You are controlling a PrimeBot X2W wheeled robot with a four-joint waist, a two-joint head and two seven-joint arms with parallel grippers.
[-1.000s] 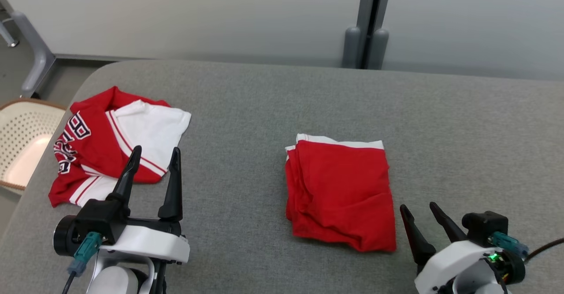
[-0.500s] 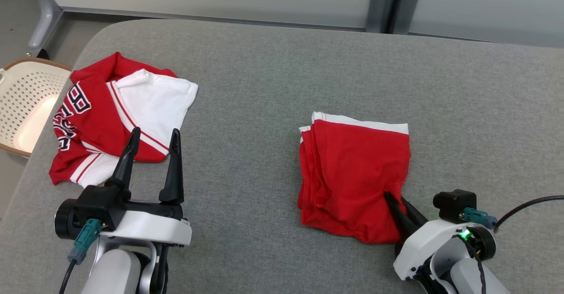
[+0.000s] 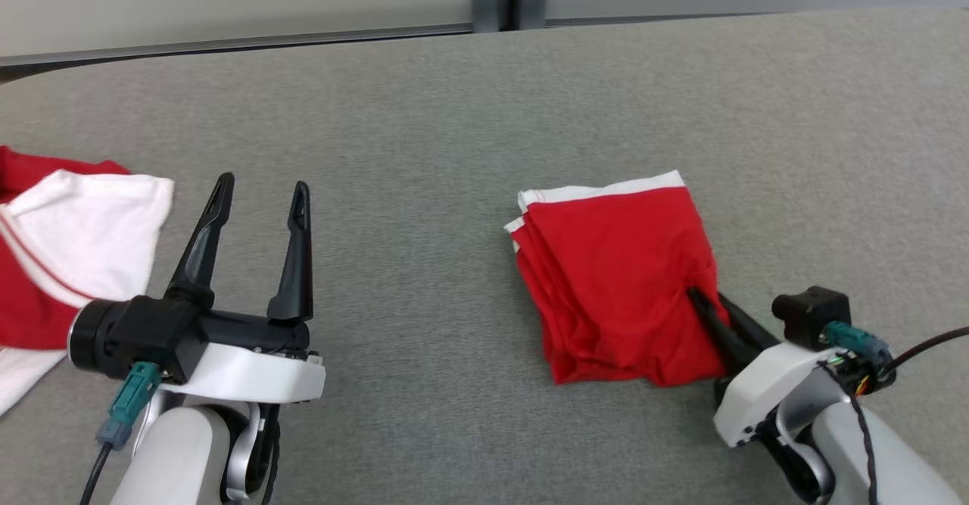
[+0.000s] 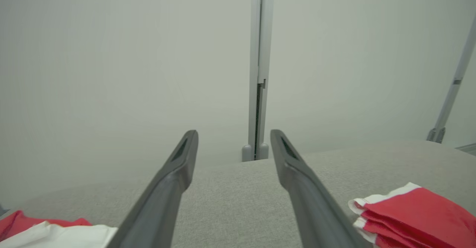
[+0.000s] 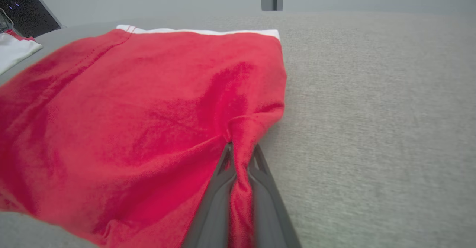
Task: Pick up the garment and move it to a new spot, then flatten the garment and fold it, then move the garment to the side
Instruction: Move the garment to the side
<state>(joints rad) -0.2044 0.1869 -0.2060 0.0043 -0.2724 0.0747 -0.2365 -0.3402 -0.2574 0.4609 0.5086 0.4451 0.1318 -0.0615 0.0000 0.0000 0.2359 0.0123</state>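
Grip: the right gripper [image 3: 698, 297] is pressed together on the near right edge of the folded red garment [image 3: 613, 263], and a ridge of cloth is pinched between its fingers [image 5: 266, 203].
Change: a second ago these jaws were spread and held clear of the cloth.
Garment: it lies folded on the grey table [image 3: 424, 111], right of centre, with its white band at the far edge; no lift is seen yet.
Left gripper [image 3: 261, 187]: spread and empty above the table, as before.
Second garment [image 3: 76, 232]: red and white, well apart at the left.
Meaning: folding is judged done, and this pinch is taken as the start of the move to the side.
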